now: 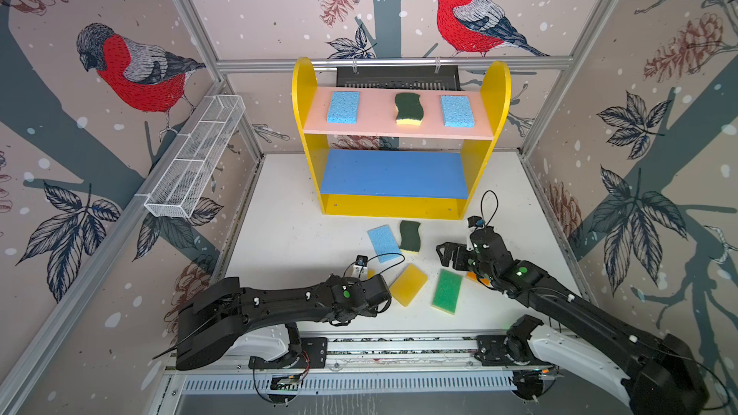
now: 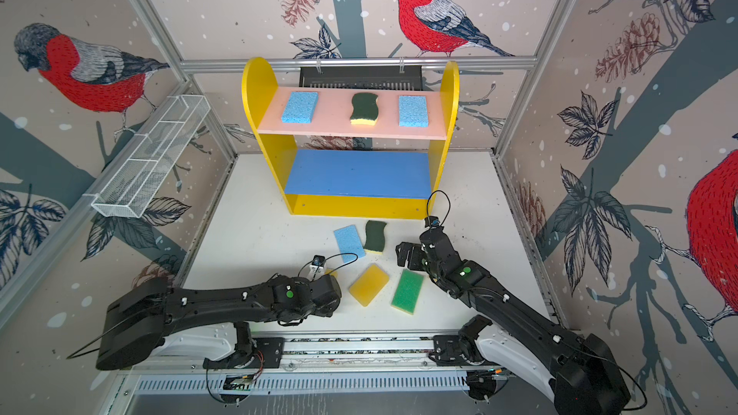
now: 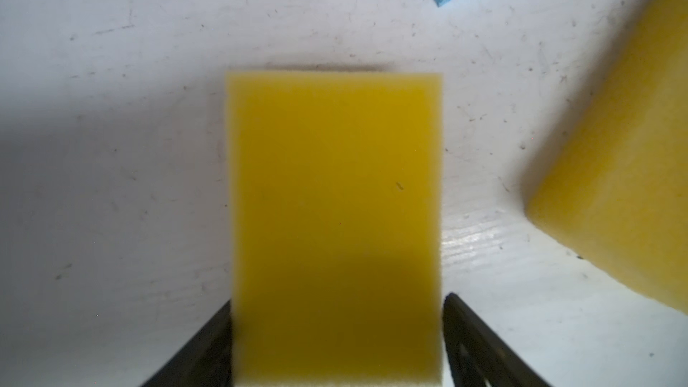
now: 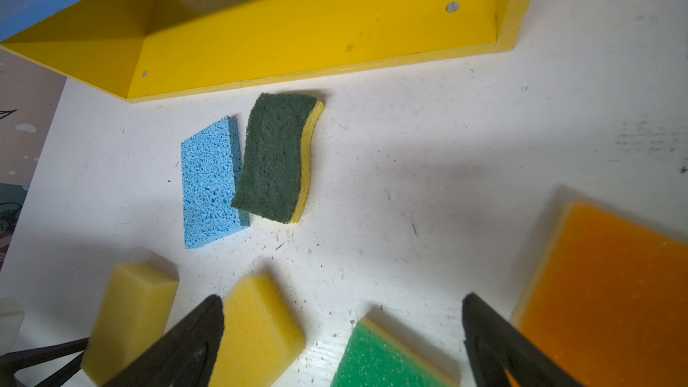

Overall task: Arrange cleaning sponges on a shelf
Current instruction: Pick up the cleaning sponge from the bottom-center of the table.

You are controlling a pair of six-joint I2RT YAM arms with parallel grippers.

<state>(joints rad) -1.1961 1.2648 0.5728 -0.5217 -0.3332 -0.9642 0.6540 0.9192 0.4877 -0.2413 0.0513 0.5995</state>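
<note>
I see a plain, rectangular yellow sponge [image 3: 335, 199] well in front of the shelf [image 1: 399, 207]. My left gripper [image 3: 337, 299] straddles it, fingers [image 3: 461, 322] right beside both long sides; whether it's actually clamped, I can't tell.

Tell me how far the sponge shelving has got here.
Done: two light blue sponges and a dark-green wavy sponge sit on the pink top board. In hand: the left claw straddles a yellow sponge; whether it grips is unclear. Left: five more on the table: blue sponge, dark-green sponge, second yellow sponge, green sponge, orange sponge; the blue middle board is bare.
</note>
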